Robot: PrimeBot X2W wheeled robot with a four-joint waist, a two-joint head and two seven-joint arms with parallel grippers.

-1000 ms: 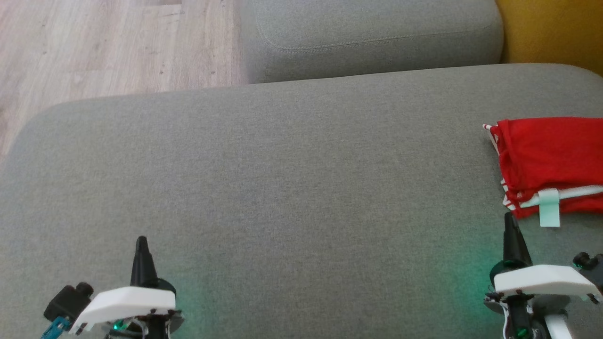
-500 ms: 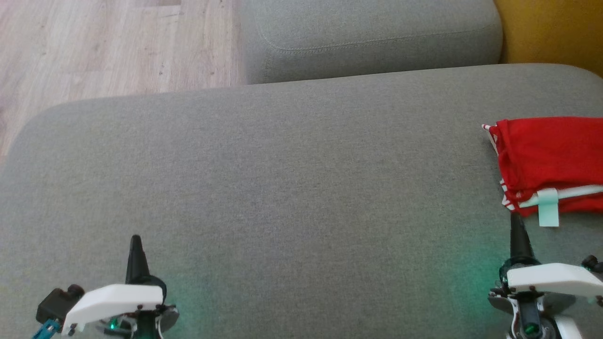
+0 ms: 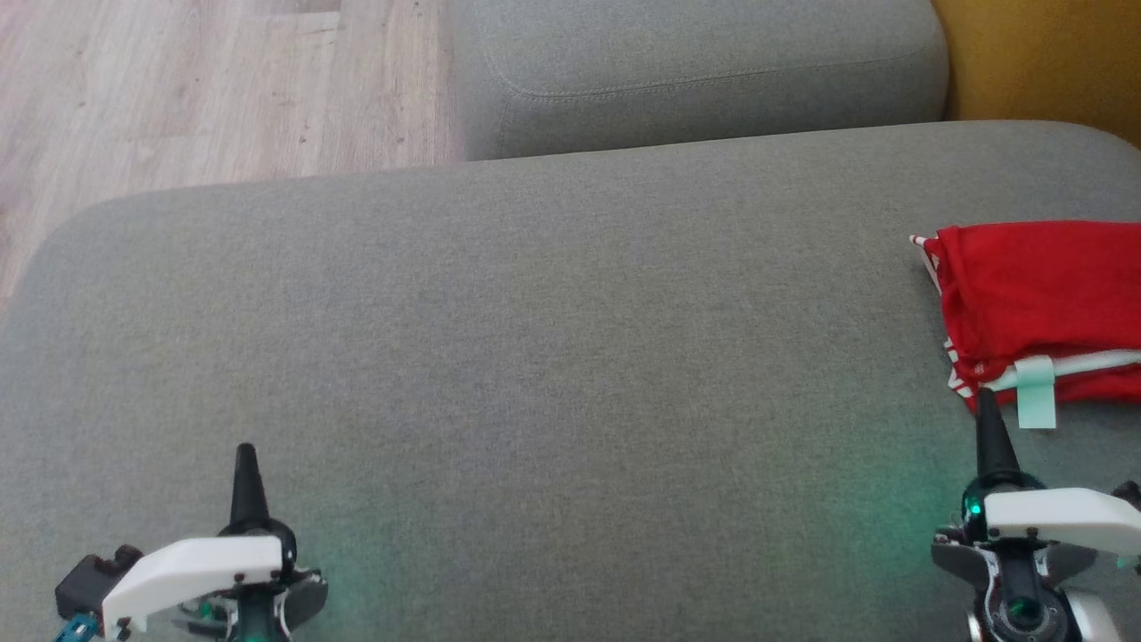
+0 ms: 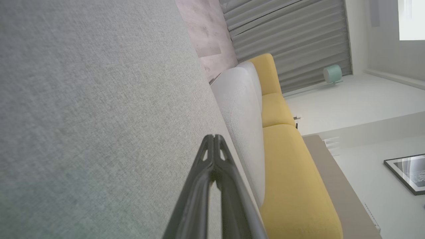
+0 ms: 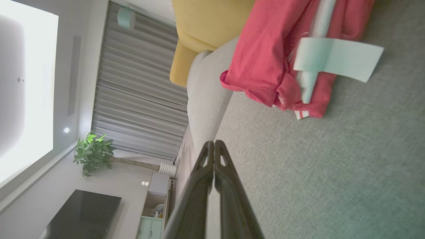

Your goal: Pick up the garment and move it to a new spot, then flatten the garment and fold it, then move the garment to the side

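Grey sofa (image 3: 535, 357), wooden floor (image 3: 178, 89), yellow cushion (image 3: 1043, 53)

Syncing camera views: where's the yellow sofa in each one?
Head: yellow sofa, top right corner, beyond the grey cushion.
Left wrist: sofa right of centre, down to the bottom edge.
Right wrist: sofa top centre, beside the red garment.
Shared landmark: grey cushion, in all three.

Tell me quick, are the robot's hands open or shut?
Left gripper: shut, empty.
Right gripper: shut, empty, close to the red garment.
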